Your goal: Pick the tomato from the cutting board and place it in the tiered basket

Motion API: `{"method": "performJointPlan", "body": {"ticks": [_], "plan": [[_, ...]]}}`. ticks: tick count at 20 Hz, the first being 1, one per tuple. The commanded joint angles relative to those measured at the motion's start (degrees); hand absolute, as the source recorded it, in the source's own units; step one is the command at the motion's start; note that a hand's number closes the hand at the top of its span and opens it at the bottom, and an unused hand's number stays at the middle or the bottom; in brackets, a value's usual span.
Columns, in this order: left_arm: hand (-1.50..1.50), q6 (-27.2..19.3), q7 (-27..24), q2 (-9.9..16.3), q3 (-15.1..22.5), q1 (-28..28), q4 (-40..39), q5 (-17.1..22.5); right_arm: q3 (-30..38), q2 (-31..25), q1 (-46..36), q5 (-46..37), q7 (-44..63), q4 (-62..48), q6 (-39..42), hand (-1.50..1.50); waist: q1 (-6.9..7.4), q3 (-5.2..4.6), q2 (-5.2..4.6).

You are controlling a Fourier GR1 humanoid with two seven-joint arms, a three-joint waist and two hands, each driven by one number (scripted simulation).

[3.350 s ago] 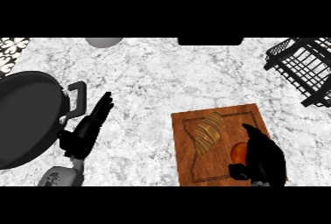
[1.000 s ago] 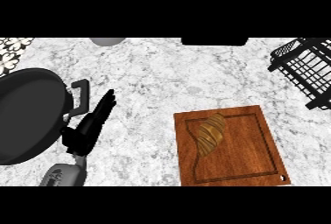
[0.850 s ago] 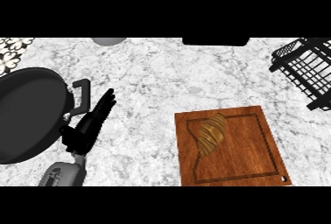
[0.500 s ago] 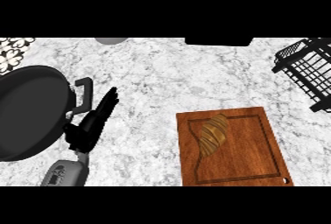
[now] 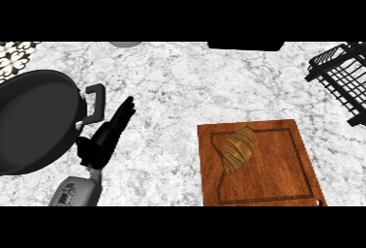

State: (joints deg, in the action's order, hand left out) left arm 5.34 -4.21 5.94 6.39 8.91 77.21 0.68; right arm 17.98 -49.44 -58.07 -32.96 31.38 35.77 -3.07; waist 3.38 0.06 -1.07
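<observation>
No tomato shows anywhere in the head view. The wooden cutting board (image 5: 280,167) lies at the lower right and carries only a croissant (image 5: 239,148) on its left half. The black wire tiered basket (image 5: 339,73) stands at the upper right, partly cut off by the edge; I see nothing inside the part that shows. My left hand (image 5: 107,136) rests on the marble counter beside the pan, fingers straight and pointing away from me, holding nothing. My right hand is out of sight.
A large black frying pan (image 5: 32,121) fills the left side, its handle bracket (image 5: 94,102) close to my left hand's fingers. A grey round object (image 5: 126,44) and a black object (image 5: 247,45) sit at the far edge. Bare marble lies between board and basket.
The right hand that was curled over the tomato on the board's right edge has left the view, and the tomato with it. The left hand stays put; the view has shifted slightly.
</observation>
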Motion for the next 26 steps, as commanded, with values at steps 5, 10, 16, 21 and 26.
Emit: {"method": "performJointPlan", "body": {"ticks": [5, 10, 16, 21, 26], "plan": [[0.00, 0.14, -2.77, -0.12, -0.68, -0.59, -2.59, -0.62, 1.70, 1.97, -9.40, -0.28, -5.80, -13.86, -2.85, 1.50, -0.20, 0.01, -0.14], [0.00, 0.95, 0.23, -0.10, -0.84, 0.38, -0.24, 0.55, 5.70, 4.32, -10.46, 2.79, -8.22, -17.66, -6.88, 1.50, -0.31, 0.05, -0.14], [0.00, 0.37, -1.71, -0.02, -0.65, -1.50, -0.01, -0.43, 13.16, 6.11, -13.31, 9.54, 1.35, -21.98, -8.40, -1.50, -0.16, 0.05, -0.02], [0.00, 0.74, 1.61, 0.35, -0.58, -1.31, 2.62, 0.02, 16.68, 3.82, -10.65, 12.51, -4.80, -22.03, -10.77, -1.50, -0.18, 0.12, -0.09], [0.00, 3.00, -3.29, 2.94, -3.37, -2.52, -1.58, 0.96, 13.08, 1.82, -10.83, 7.78, -3.21, -18.64, -22.20, -1.50, -1.59, -0.08, 0.43]]}}
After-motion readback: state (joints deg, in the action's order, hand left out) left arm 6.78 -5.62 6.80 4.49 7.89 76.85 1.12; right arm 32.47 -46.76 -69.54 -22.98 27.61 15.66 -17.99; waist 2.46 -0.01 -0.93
